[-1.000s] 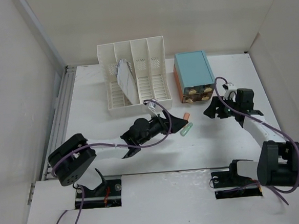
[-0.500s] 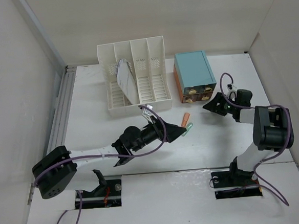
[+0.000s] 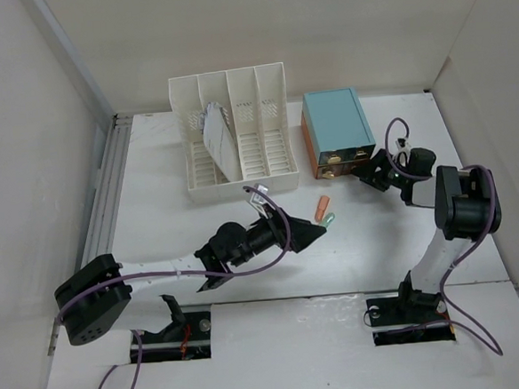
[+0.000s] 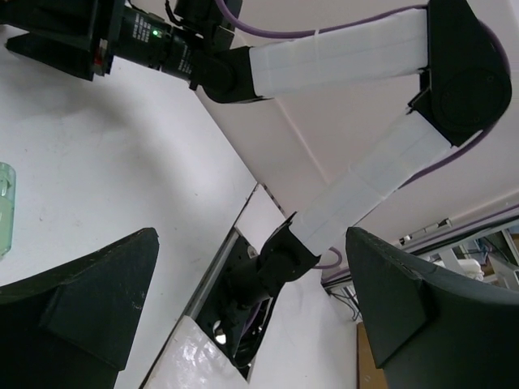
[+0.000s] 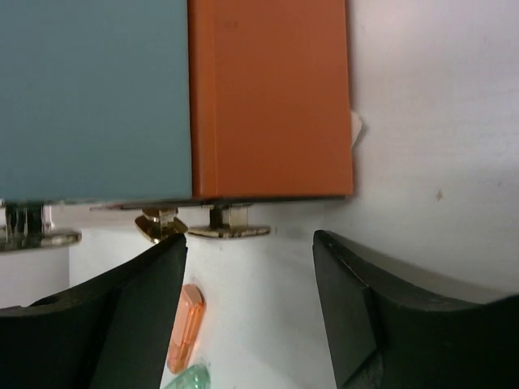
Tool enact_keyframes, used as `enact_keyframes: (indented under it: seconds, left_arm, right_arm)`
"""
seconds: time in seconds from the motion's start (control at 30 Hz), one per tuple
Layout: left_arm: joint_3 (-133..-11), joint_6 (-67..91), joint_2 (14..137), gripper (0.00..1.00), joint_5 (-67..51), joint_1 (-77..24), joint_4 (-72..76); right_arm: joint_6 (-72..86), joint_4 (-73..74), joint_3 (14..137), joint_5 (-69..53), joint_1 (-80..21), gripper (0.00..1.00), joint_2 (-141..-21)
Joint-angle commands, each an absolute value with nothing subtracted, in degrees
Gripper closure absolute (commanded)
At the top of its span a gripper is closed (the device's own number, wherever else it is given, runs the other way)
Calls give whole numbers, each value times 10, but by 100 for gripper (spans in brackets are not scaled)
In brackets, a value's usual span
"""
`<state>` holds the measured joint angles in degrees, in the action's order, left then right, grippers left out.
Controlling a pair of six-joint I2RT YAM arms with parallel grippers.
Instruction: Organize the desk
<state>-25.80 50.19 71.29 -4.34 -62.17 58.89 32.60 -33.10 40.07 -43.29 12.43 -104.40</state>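
Observation:
The desk (image 3: 388, 248) is a wide white tabletop with a grey rail (image 3: 103, 192) along its left edge. A small orange piece (image 3: 321, 210) and a pale green piece (image 3: 329, 218) lie side by side near its middle. My left gripper (image 3: 314, 233) is open just near-left of them with nothing between its fingers; its wrist view shows only the green piece (image 4: 5, 207) at the left edge. My right gripper (image 3: 369, 173) is open and empty in front of the teal drawer box (image 3: 337, 125), its fingers (image 5: 389, 324) short of the brass handles (image 5: 227, 231). The orange piece (image 5: 185, 324) lies beside its left finger.
A white slotted file rack (image 3: 233, 134) holding a tilted sheet stands at the back, left of the drawer box. The box's orange side (image 5: 272, 97) faces the right wrist camera. White walls close in the left, back and right. The right arm (image 4: 365, 178) rises steeply over its base.
My right gripper has moved in toward the drawer box's handles, closing slightly, its arm folding upright. My left gripper has slid a little nearer to me, beside the two small pieces.

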Motion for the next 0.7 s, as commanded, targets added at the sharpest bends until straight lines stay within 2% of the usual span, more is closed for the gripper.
enact_keyframes:
  seconds: [0.0, 0.13, 0.37, 0.43, 0.47, 0.5, 0.53, 0.6, 0.67]
  left_arm:
    - [-253, 498, 705, 0, -39, -628, 631]
    - [-253, 498, 711, 0, -39, -634, 636]
    - [-253, 504, 716, 0, -39, -634, 636]
    - [-248, 509, 716, 0, -39, -634, 642]
    - [-248, 509, 716, 0, -39, -639, 642]
    - [-248, 509, 716, 0, -39, -639, 642]
    - [-243, 509, 716, 0, -39, -639, 642]
    - [-243, 509, 711, 0, -39, -639, 642]
    - [-243, 509, 696, 0, -33, -639, 637]
  right_arm:
    - [358, -388, 433, -427, 127, 31, -1068]
    - [373, -410, 446, -427, 127, 32, -1080]
    - [388, -429, 457, -427, 127, 41, -1098]
    - [388, -434, 457, -433, 127, 48, -1103]
    - [388, -434, 457, -439, 127, 55, -1103]
    - [388, -434, 457, -439, 127, 68, -1103]
    - [388, -434, 457, -446, 127, 73, -1103]
    - [383, -439, 452, -453, 127, 81, -1103]
    - [378, -439, 433, -462, 127, 85, -1089]
